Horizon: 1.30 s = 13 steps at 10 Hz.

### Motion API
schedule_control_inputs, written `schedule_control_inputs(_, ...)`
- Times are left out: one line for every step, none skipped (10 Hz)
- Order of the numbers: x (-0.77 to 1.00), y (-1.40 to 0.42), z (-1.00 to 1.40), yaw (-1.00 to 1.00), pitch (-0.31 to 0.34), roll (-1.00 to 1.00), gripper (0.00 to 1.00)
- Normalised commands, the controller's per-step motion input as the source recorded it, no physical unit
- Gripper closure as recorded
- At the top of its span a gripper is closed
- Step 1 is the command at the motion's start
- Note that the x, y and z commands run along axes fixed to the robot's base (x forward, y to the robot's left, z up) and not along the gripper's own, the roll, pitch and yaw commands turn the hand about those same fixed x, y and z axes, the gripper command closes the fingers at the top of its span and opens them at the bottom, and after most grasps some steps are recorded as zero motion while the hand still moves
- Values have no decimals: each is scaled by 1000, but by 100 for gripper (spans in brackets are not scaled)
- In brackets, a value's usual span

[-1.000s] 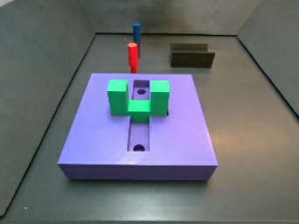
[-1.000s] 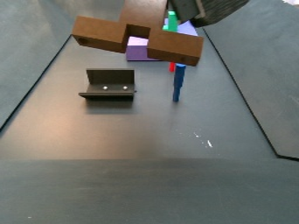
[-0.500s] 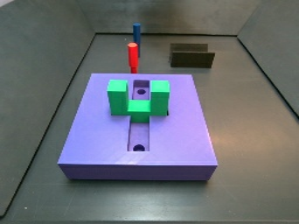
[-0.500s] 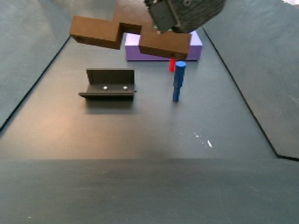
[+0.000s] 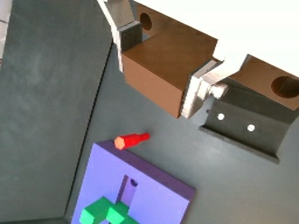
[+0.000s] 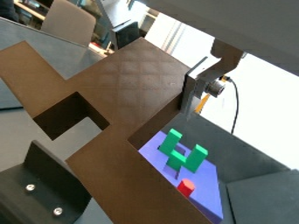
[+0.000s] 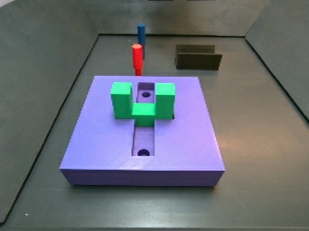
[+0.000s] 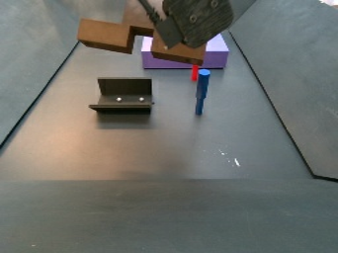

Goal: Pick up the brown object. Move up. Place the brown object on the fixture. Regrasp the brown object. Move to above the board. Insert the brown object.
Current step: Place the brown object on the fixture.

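Observation:
My gripper [image 8: 183,22] is shut on the brown object [image 8: 106,37], a T-shaped block, and holds it high in the air behind and above the fixture [image 8: 123,96]. In both wrist views the silver fingers [image 5: 205,85] [image 6: 198,86] clamp the stem of the brown object [image 5: 163,61] [image 6: 105,96], with the fixture [image 5: 250,114] [image 6: 41,188] on the floor below it. The purple board [image 7: 143,135] carries a green piece [image 7: 143,101] around its slot. The gripper is out of that side view.
A red peg [image 7: 136,59] and a blue peg [image 7: 140,33] stand behind the board. They also show in a side view as the blue peg [image 8: 201,94] and the red peg [image 8: 195,72]. Grey walls enclose the floor.
My gripper has moved left with the brown object in a side view, from over the board toward the space above the fixture. Board, pegs and fixture have not moved.

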Motion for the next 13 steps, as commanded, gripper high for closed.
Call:
schedule_control_inputs(734,0,-46,-54,23,-640,100)
schedule_control_inputs(697,-29,-309,0,0,-511,100)
schedule_control_inputs(706,-151,-340,0,0,-134,100)
schedule_control_inputs(711,-203,-280,0,17,0,100)
schedule_control_inputs(254,-3,-220,0,0,-89,100)
schedule_control_inputs(17,0,-97,0,0,-160,100)
schedule_control_inputs(0,0,0,0,-6,0,100)
schedule_control_inputs(0,-171,-46,40,0,0,100)
schedule_control_inputs(337,-211,-231,309,0,-43,100)
schedule_control_inputs(606,-311,-397,363,20,0,100)
schedule_control_inputs(714,-303,-431,431,106,0,100)
schedule_control_inputs(729,-229,-394,483,89,0,100)
schedule_control_inputs(783,-186,-377,403,66,0,100)
